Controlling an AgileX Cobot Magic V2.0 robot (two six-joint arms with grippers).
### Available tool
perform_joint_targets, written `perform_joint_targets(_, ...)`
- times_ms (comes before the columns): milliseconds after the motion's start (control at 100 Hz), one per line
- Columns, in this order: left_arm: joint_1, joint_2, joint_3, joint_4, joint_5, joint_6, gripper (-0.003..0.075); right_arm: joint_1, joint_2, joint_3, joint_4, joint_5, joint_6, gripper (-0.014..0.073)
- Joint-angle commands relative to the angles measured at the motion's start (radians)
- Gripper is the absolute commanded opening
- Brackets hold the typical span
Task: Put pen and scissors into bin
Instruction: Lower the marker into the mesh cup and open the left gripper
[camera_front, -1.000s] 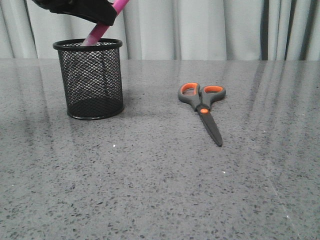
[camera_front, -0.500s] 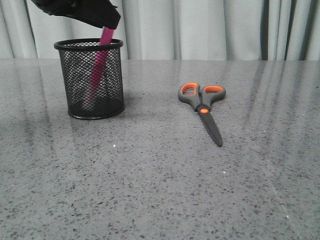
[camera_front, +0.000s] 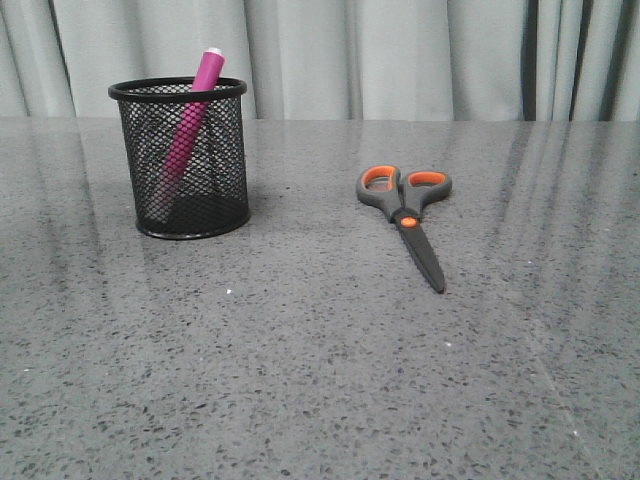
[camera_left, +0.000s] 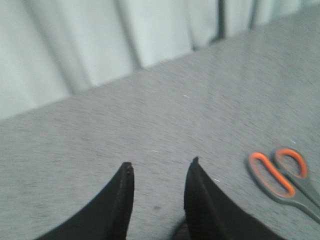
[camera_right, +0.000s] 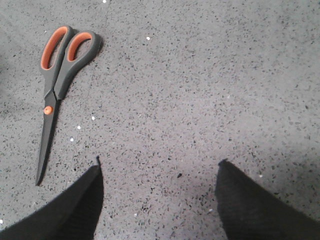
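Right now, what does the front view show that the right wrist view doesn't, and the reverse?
Only the front view shows the bin with the pen leaning inside it, its capped end poking above the rim, plus the curtain behind. Only the right wrist view shows the right gripper, its fingers spread wide and empty above the table. Both show the scissors, closed and lying flat on the table, untouched.
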Motion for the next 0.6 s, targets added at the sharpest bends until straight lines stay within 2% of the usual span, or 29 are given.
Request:
perform_joint_targets(0,0.064,-0.073,-0.033,-0.015,-0.016,-0.001,0.0230,-0.005,0.004,-0.031,0.008,-0.055,-0.013,0.0433)
perform_joint_targets(80,0.129,-0.104,-0.033,-0.015,0.020,-0.003,0.0230,-0.005,0.004,-0.031,0.008,-0.057,-0.013,0.0433)
perform_joint_targets(370,0.361,-0.175,-0.033,-0.012,0.281,-0.007,0.0227,-0.005,0.004,-0.031,0.008,-0.057,-0.013,0.0433)
perform_joint_targets(490,0.414,-0.186,-0.033,-0.012,0.315,-0.007,0.0227,-0.005,0.004,-0.031,0.008,-0.050,-0.013,0.0433)
perform_joint_targets(590,0.419,-0.186,-0.033,-0.012,0.335,-0.007,0.0227,-0.005,0.004,-0.031,0.010,-0.050,-0.013,0.0433)
